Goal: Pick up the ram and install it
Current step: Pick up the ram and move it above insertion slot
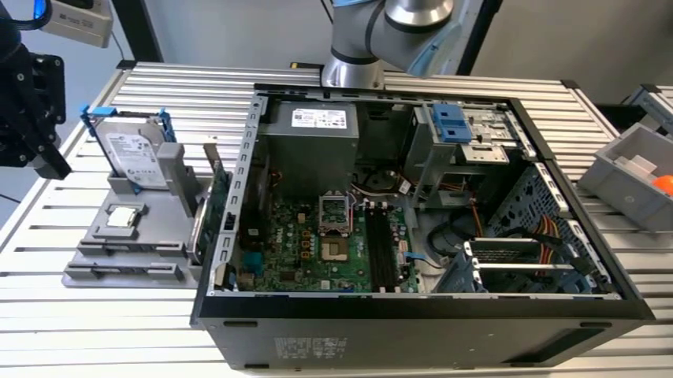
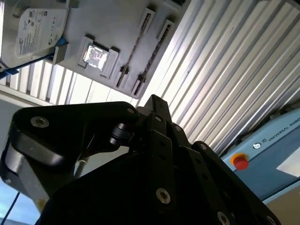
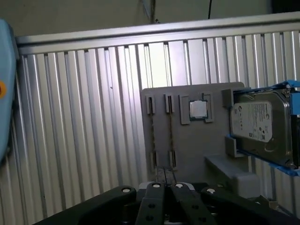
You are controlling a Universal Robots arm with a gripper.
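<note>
Two thin dark strips, the ram [image 3: 153, 136] seen edge-on, stand in the clip slots of a grey fixture [image 3: 187, 145]; they also show in the second wrist view as ram [image 2: 136, 47]. In the exterior view those slots [image 1: 126, 250] sit at the fixture's front end. My black gripper [image 1: 42, 146] hangs at the exterior view's far left, above the table and beside the fixture, touching nothing. In both wrist views its fingers meet with nothing between them: gripper [image 3: 166, 186], gripper [image 2: 154, 104].
A hard drive [image 1: 137, 157] in a blue-trimmed frame and a square silver processor [image 1: 123, 216] share the fixture. The open computer case [image 1: 226, 311] stands to its right, motherboard [image 1: 305, 252] exposed. A grey bin [image 1: 631, 177] sits at the far right. A blue pendant [image 2: 276, 140] lies off the table.
</note>
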